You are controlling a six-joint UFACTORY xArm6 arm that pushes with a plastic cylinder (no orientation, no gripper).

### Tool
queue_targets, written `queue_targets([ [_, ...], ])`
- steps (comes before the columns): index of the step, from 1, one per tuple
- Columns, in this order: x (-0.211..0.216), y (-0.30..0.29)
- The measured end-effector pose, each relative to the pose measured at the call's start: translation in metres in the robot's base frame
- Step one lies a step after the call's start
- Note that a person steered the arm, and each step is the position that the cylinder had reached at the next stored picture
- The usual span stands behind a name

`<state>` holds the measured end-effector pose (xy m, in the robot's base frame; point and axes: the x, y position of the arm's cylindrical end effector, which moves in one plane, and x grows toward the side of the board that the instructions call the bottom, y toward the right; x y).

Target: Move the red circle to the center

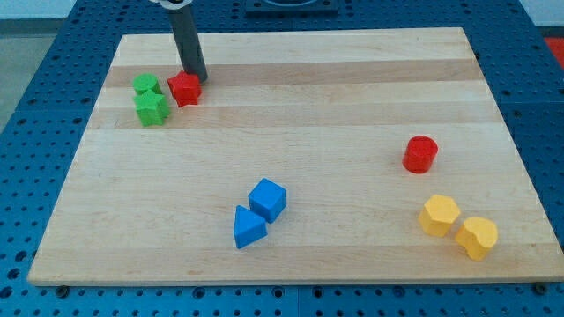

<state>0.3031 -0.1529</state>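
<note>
The red circle (420, 153), a short red cylinder, stands on the wooden board (291, 106) at the view's right, a little below mid-height. My tip (195, 77) rests on the board at the view's upper left, touching the top edge of a red star-like block (185, 89). The tip is far to the left of the red circle.
Two green blocks (146, 85) (152, 108) sit just left of the red star-like block. A blue cube (267, 199) and a blue triangular block (248, 227) lie at bottom centre. A yellow hexagon (438, 215) and a yellow heart-like block (477, 236) lie at bottom right.
</note>
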Motion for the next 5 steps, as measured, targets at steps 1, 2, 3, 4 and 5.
queue_targets([
  [1, 0.001, 0.031],
  [2, 0.024, 0.119],
  [3, 0.040, 0.166],
  [4, 0.040, 0.166],
  [5, 0.043, 0.192],
])
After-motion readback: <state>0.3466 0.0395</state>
